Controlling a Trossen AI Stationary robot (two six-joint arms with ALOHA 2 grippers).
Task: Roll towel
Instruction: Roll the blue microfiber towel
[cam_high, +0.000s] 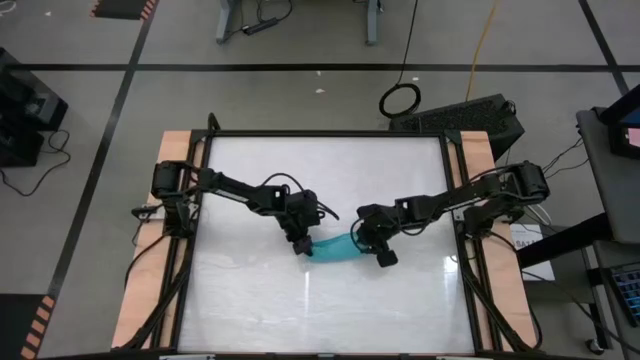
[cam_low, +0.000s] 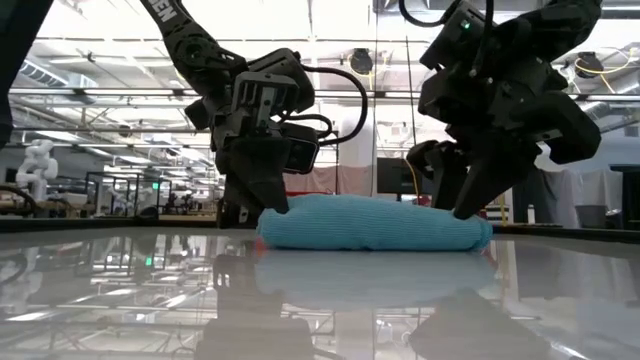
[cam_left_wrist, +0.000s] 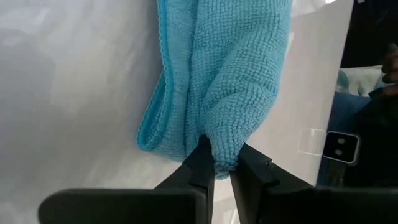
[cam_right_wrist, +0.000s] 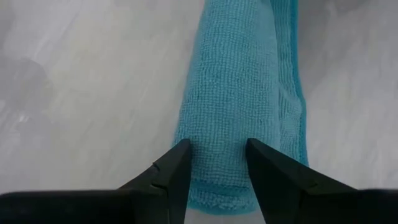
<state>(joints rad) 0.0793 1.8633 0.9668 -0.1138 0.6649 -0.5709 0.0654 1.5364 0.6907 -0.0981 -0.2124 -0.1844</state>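
The turquoise towel (cam_high: 335, 247) lies rolled into a short bundle (cam_low: 375, 225) on the white tabletop, a little right of its middle. My left gripper (cam_high: 300, 245) is at the bundle's left end, shut on the cloth (cam_left_wrist: 222, 163). My right gripper (cam_high: 383, 255) slants down over the right end and is open. Its two fingers (cam_right_wrist: 177, 171) stand on either side of the roll's ridge (cam_right_wrist: 217, 143). A looser flap of the towel (cam_right_wrist: 292, 112) lies beside the ridge. My left gripper pinches a bulging fold at the towel's left end (cam_left_wrist: 225, 149) between its two fingers. The fingers slant down from the table's left side, along the roll. The towel rests on the table and is slack. My right gripper: I cannot tell whether its fingers touch the cloth.
Bare white tabletop (cam_high: 300, 310) surrounds the towel on all sides. A black frame (cam_high: 325, 133) and wooden side strips (cam_high: 150, 280) border the table. Both arms reach in from the left and right edges and meet near the middle.
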